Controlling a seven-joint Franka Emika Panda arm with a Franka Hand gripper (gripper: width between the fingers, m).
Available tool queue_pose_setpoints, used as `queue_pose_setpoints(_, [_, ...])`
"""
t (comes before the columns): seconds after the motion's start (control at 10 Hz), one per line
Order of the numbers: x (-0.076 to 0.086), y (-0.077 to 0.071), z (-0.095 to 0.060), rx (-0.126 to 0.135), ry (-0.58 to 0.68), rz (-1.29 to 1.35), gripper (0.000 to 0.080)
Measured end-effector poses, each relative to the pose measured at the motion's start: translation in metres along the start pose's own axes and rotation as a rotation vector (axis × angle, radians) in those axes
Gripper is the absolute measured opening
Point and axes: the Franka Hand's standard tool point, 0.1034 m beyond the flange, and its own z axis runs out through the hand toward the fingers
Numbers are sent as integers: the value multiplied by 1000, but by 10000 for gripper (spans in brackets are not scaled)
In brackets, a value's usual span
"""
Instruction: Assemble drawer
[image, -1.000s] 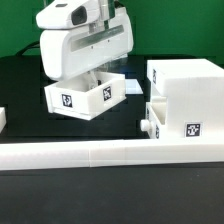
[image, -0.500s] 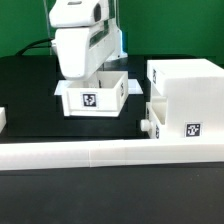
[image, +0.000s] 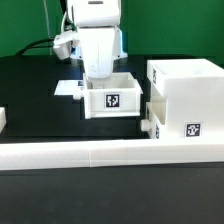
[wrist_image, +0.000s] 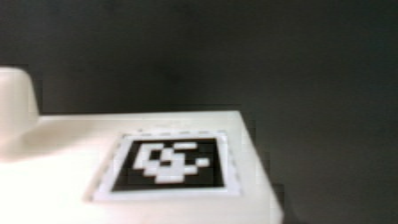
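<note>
Exterior view: hand (image: 100, 72) clamps the upright tray (image: 110, 97) (tagged face toward camera), beside the housing (image: 188, 95).

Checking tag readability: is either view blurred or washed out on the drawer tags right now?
Exterior view: sharp enough, even lighting; tags on the held tray and the housing are legible, though white surfaces run bright with little edge contrast. Wrist view: soft focus; the tray tag fills the frame's lower part with smeared cell edges, dark table featureless.

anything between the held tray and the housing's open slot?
Nothing visible. The tray hangs under the gripper, to the exterior view's left of the housing. One tray already sits in the lower slot.
</note>
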Motion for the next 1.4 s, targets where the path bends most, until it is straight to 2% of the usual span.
queue_pose_setpoints(0.2, [0,4,-1,0,-1,-9,44])
queue_pose_setpoints(0.6, [13,23,3,-4,7,-21,44])
queue_pose_setpoints(0.8, [18,24,6,-2,9,-13,44])
queue_pose_setpoints(1.1, [18,24,7,-3,10,-9,44])
queue_pose_setpoints(1.4, [21,28,4,-9,9,-13,44])
